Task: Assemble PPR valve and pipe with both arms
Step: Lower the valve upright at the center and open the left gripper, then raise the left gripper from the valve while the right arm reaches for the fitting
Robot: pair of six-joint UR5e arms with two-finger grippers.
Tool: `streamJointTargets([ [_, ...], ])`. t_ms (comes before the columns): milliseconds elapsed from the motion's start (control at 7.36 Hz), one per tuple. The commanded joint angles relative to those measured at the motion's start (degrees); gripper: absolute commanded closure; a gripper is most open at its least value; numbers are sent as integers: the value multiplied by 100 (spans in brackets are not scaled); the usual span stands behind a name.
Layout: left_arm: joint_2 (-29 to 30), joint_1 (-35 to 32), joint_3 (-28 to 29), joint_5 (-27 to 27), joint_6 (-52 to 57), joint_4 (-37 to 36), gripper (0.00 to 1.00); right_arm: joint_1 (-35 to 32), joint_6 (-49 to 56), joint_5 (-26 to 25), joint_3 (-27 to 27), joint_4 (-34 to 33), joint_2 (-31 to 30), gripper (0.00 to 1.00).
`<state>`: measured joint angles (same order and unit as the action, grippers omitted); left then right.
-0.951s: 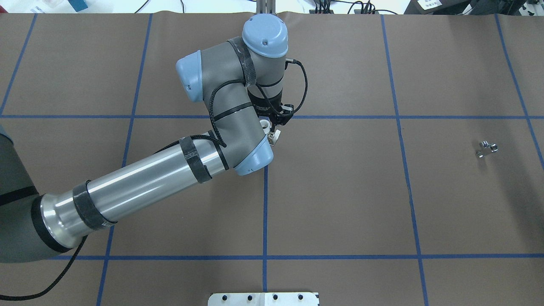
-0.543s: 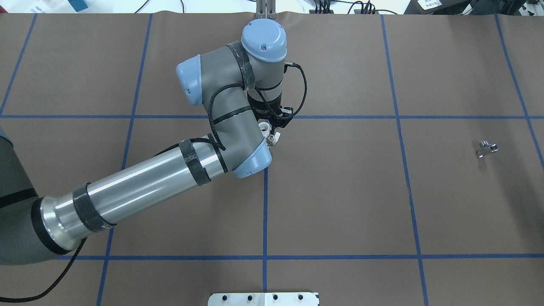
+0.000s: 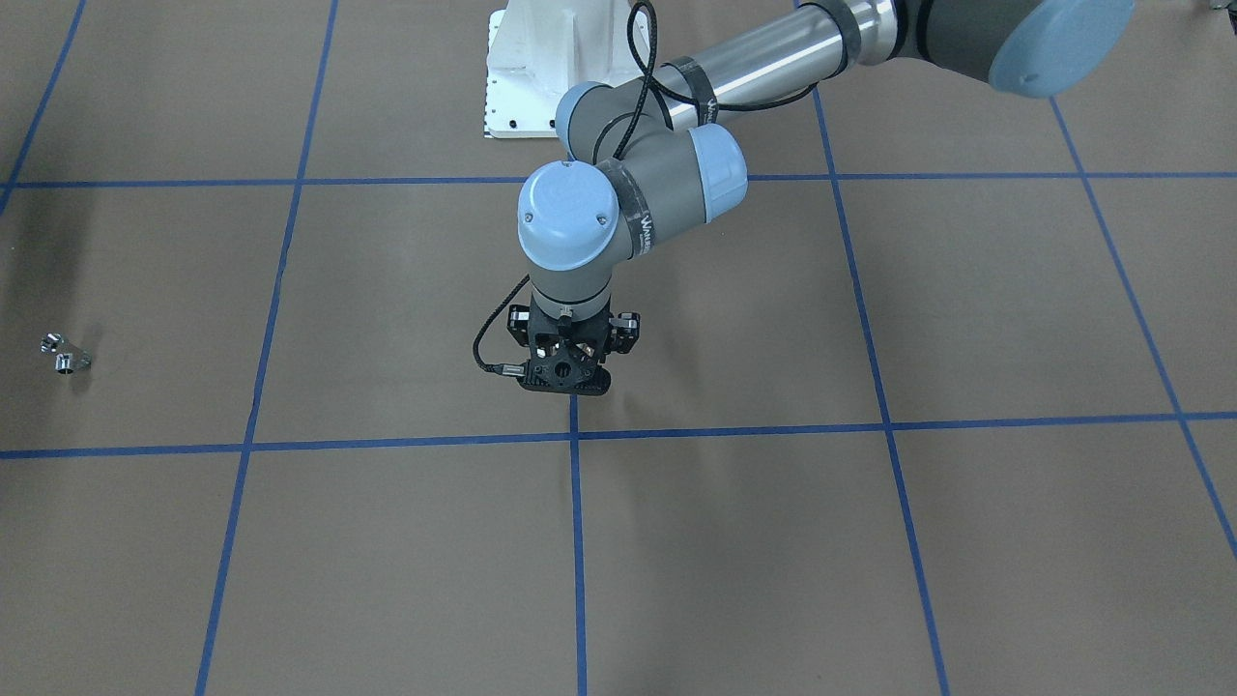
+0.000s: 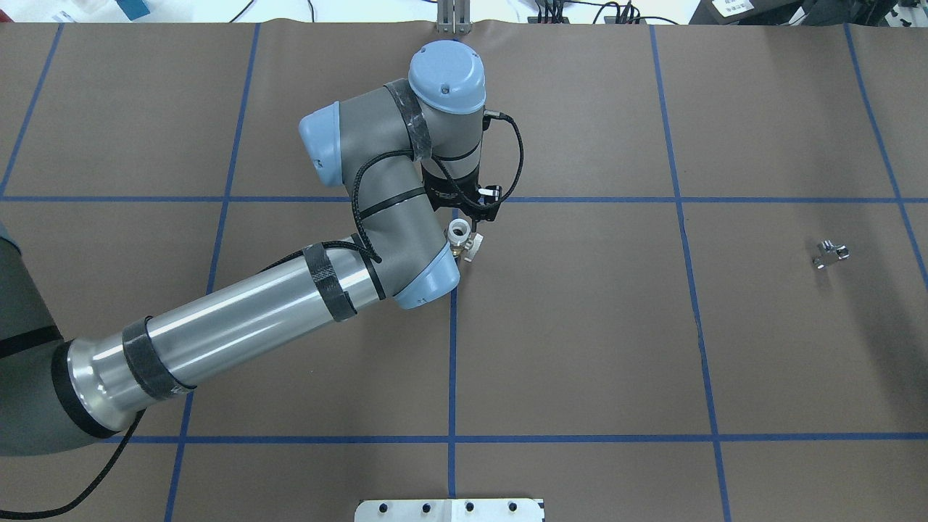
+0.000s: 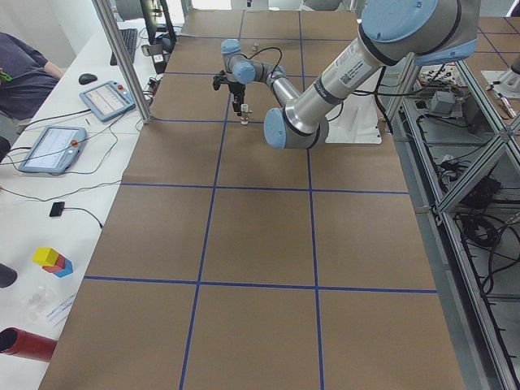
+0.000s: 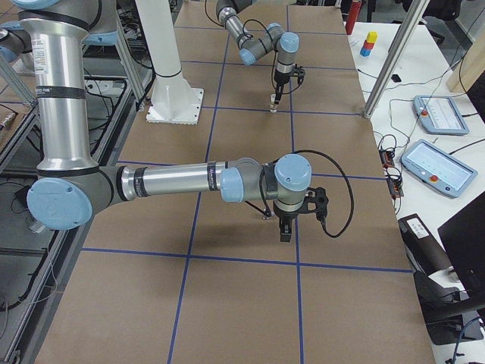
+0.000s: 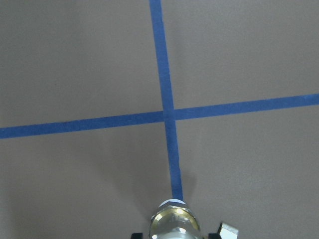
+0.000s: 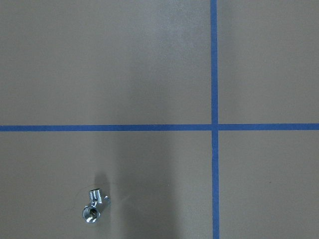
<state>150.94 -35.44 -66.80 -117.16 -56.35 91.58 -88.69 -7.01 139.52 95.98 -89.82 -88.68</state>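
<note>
My left gripper (image 4: 466, 220) is opening to let go of the PPR valve (image 4: 460, 235), which stands upright near the middle grid crossing. The valve's white socket faces up and its small lever (image 4: 471, 251) sticks out to the side. The left wrist view shows its brass body (image 7: 174, 223) at the bottom edge, between the jaws. The silver pipe (image 4: 830, 253) lies alone on the mat far to the right; it also shows in the front view (image 3: 63, 355) and the right wrist view (image 8: 92, 206). My right gripper (image 6: 284, 230) hangs beside the pipe; I cannot tell whether it is open or shut.
Brown mat with a blue tape grid (image 4: 452, 362). The white pedestal base (image 4: 449, 510) stands at the robot's edge. A desk with tablets (image 5: 101, 99) and cables runs along the far side, with metal posts (image 5: 122, 61) at the mat's edge.
My left wrist has shifted slightly, and the valve now shows more fully from under the arm, a little nearer the robot. The pipe has not moved.
</note>
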Motion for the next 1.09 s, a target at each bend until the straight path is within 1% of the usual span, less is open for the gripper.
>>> streamJointTargets([
  [0,-3,-6,-35,0,-25,53,0,26,-10,-39,8,0,0,1],
  [408,6,-146,-140,-9,-25,-8,0,62,-10,-83,9,0,9,1],
  [543,-3,-443,-349,-79,-8,-78,0,149,16,-275,52,17,0,1],
  [679,-168,-768,-647,-253,62,-235,0,219,42,-546,96,96,-87,1],
  [815,-544,-1102,-1033,-490,402,-254,0,325,25,-566,105,140,-96,1],
  [951,-991,-1288,-1359,-571,753,-255,0,708,-106,-619,218,271,-70,1],
])
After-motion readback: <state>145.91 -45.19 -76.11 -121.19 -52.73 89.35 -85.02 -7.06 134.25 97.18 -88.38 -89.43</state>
